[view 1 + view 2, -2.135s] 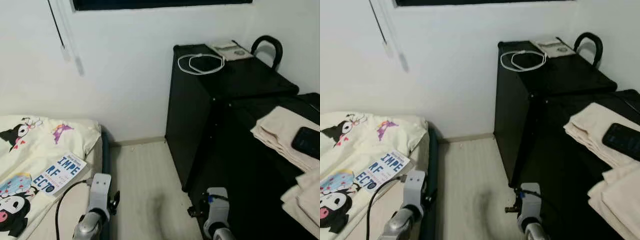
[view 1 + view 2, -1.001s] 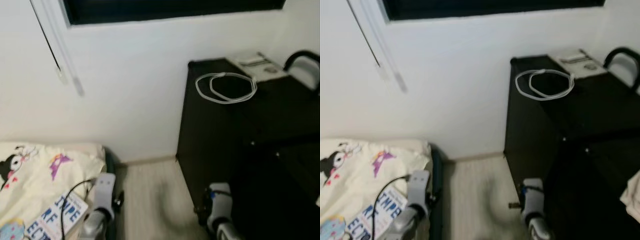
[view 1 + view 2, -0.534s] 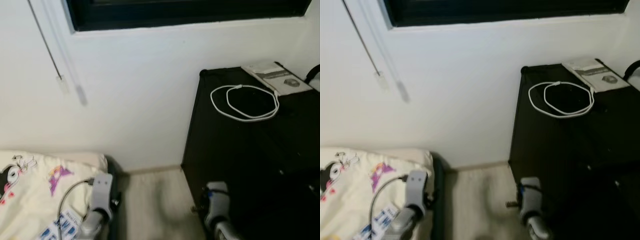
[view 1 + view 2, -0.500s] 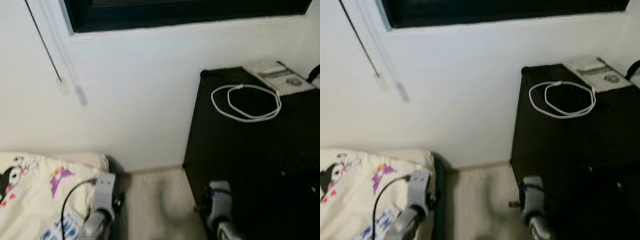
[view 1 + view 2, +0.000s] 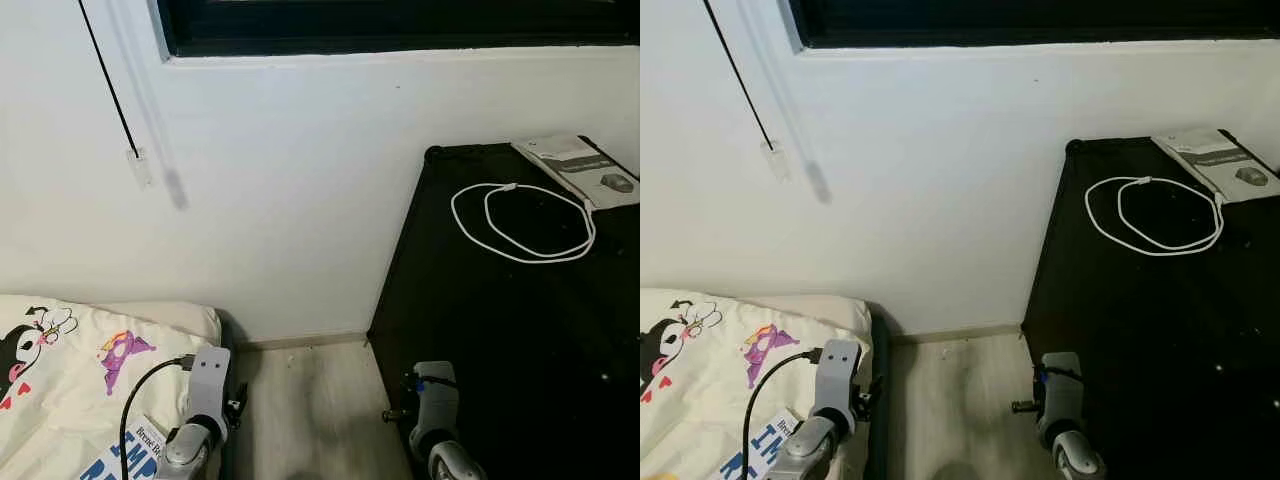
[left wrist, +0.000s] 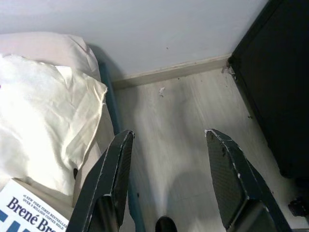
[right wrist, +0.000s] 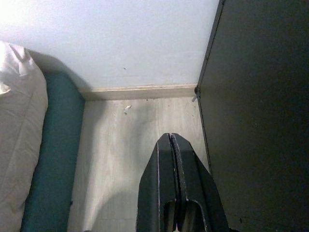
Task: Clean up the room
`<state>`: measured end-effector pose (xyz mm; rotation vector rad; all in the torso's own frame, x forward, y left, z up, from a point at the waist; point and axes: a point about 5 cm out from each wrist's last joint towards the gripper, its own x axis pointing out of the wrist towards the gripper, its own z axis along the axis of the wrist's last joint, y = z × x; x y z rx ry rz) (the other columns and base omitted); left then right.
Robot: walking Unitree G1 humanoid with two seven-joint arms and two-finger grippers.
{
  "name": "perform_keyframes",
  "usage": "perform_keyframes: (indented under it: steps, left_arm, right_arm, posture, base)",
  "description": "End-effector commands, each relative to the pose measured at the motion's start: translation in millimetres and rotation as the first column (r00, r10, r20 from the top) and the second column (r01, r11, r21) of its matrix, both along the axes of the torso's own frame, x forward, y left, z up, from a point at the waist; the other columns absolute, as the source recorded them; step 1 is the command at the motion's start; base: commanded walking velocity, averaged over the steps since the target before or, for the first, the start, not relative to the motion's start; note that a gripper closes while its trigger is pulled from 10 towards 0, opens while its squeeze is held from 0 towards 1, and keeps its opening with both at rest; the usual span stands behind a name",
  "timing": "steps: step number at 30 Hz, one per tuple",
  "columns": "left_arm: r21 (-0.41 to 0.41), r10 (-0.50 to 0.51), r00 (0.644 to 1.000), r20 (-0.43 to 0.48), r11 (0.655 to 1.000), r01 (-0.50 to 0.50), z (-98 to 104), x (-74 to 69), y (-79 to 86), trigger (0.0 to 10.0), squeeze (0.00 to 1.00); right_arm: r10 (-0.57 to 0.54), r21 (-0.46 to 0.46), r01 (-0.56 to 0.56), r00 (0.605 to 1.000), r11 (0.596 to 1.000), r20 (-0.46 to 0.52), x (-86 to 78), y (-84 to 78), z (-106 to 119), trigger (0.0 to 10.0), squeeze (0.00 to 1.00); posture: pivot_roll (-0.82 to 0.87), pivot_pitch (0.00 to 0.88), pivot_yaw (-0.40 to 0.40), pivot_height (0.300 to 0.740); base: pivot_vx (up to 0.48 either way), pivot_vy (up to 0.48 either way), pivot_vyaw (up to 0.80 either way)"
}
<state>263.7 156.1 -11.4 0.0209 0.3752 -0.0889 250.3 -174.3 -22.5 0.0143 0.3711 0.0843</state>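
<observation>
Towels and phone are sliding out of sight as the robot is driving forward, though nothing itself is shifting. On the black cabinet (image 5: 470, 300), a white cable (image 5: 523, 222) is lying coiled mid-top, a booklet (image 5: 578, 168) sitting at its back right corner. Light and floppy, the cable is probably best pinched across bunched loops. The left gripper (image 6: 170, 159) is hanging with fingers apart, the right gripper (image 7: 173, 159) pressed together, both over the floor (image 7: 130, 145) beside the bed (image 5: 70, 350).

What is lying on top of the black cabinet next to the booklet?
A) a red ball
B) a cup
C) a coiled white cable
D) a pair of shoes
C: a coiled white cable lies on the black cabinet, just in front of the booklet.
</observation>
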Motion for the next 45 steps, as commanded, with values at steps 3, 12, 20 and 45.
perform_keyframes:
  steps: [3,12,20,45]
  left_arm:
    - [0.016,-0.006,0.999,-0.033,1.000,0.007,-7,-6.5,1.7,10.0,0.00]
    - [-0.014,0.027,0.994,-0.101,0.999,-0.029,-12,-7.6,4.0,10.0,0.00]
    - [-0.017,0.045,0.995,-0.088,0.999,-0.047,-11,-8.2,8.1,10.0,0.00]
    - [0.063,-0.026,0.982,-0.189,0.997,0.039,-24,-18.7,4.1,10.0,0.00]
  right_arm:
    - [-0.006,-0.004,0.006,0.999,1.000,-0.039,-8.0,-2.7,-7,10.0,0.00]
    - [-0.005,-0.003,0.005,0.999,1.000,-0.041,-10.6,-2.5,-8,10.0,0.00]
    - [-0.002,-0.003,0.002,0.999,1.000,-0.041,-11.2,-1.9,-9,10.0,0.00]
    - [0.021,-0.042,-0.026,0.994,0.999,-0.105,-17.0,-3.6,-16,10.0,0.00]
  posture:
    - [0.01,0.106,0.001,0.729]
    - [0.01,0.107,0.001,0.729]
    - [0.01,0.114,-0.002,0.729]
    - [0.01,0.125,0.001,0.729]
  base:
    - [0.000,-0.465,0.00]
    - [0.000,-0.361,0.00]
    - [0.000,0.420,0.00]
    - [0.000,0.000,0.00]
